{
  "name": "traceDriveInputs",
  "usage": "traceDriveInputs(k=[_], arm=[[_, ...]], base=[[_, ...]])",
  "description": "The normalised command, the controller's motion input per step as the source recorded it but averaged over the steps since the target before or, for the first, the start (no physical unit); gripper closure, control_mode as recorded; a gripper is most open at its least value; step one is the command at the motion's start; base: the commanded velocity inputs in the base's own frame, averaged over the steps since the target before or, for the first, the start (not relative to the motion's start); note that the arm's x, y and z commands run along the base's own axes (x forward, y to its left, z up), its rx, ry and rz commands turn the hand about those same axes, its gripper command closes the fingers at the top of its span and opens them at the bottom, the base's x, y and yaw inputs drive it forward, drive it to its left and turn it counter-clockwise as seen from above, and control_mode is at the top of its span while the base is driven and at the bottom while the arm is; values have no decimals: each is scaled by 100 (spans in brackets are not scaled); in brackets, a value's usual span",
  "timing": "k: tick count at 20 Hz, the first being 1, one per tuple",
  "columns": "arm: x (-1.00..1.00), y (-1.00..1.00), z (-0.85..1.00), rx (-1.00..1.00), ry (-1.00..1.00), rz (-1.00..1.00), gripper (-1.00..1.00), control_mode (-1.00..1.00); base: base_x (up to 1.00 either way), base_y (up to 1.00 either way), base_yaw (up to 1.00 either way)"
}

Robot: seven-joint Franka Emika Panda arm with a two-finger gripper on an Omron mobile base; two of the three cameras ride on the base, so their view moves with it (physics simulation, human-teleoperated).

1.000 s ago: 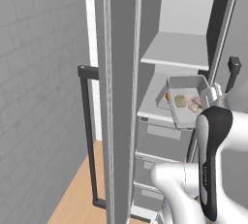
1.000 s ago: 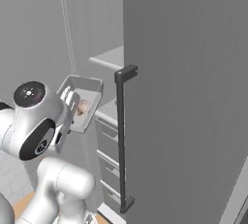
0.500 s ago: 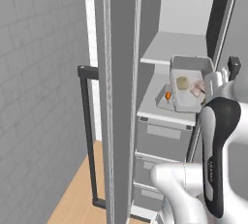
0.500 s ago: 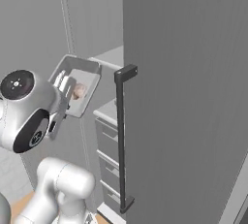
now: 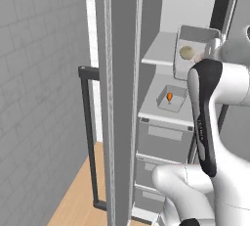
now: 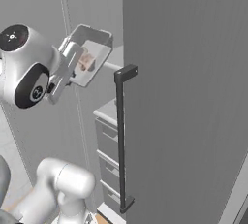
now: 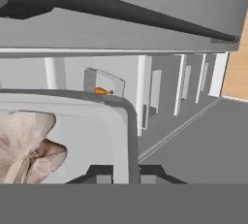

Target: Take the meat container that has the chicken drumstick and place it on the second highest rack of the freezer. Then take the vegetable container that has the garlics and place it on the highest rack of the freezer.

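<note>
At the open freezer, I am carrying the garlic tray up level with the top rack, with my claw clenched on the tray's near rim. First step looks done: the meat tray with the small orange drumstick is sitting on the second rack, just above the grey drawers. So I am judging this to be the second half of the task, the placing of the vegetables. My tray is hanging in the air at the front edge of the top rack, tilted, not yet resting on it. Next move calls for levelling the tray, sliding it inward over the shelf board, lowering until it is bearing on the shelf, and only then letting go; a tilted release could spill the bulbs. Tray is a shallow light-grey box with rounded corners; the garlics inside are pale beige with pinkish papery folds, clustered toward one side, close to my grip.
</note>
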Motion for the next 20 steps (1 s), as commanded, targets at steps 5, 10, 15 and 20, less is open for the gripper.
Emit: traceDriveInputs(k=[5, 10, 15, 20], arm=[[69, -42, 10, 1, 1, -4, 100, -100], [83, -12, 0, 0, 10, -9, 100, -100], [62, -15, 0, 1, 9, -8, 100, -100], [53, -23, -12, 2, 7, 0, 100, -100]], base=[[0, 0, 0], [0, 0, 0], [0, 0, 0], [0, 0, 0]])
